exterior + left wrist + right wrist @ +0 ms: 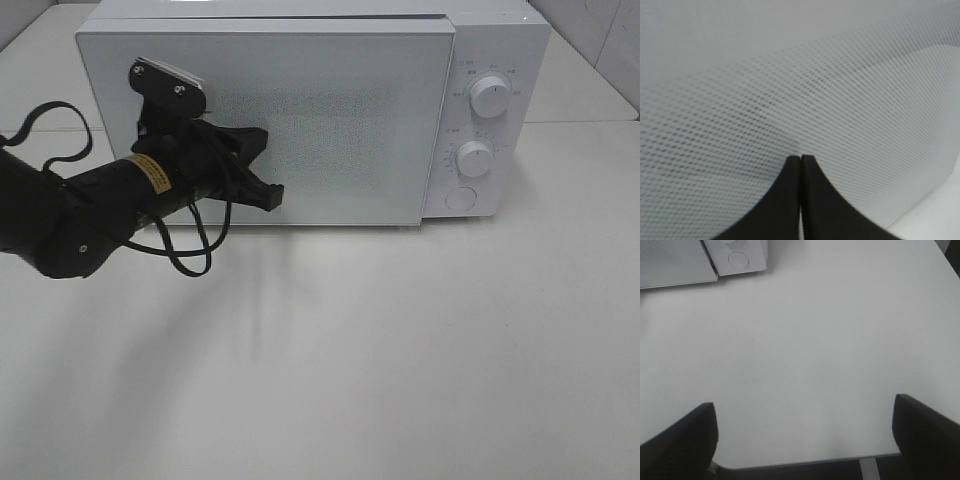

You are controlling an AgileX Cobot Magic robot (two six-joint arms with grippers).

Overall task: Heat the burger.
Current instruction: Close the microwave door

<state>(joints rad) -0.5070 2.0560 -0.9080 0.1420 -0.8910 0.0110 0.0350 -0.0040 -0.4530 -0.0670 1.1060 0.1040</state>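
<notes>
The burger is out of view. The white microwave point(490, 60) stands at the back of the table, and its dotted door point(320, 110) is closed or nearly so. My left gripper point(274, 193) is shut with nothing between its fingers, and its tips rest against the lower left part of the door point(790, 75). The black fingertips point(790, 165) meet on the dotted panel in the left wrist view. My right gripper point(805, 440) stands open and empty over the bare table near its front edge, outside the exterior high view.
Two white dials point(489, 95) and a round button point(460, 198) sit on the microwave's right panel. The left arm's black cable point(190, 262) hangs in a loop above the table point(400, 350). The table's front edge point(790, 463) shows in the right wrist view.
</notes>
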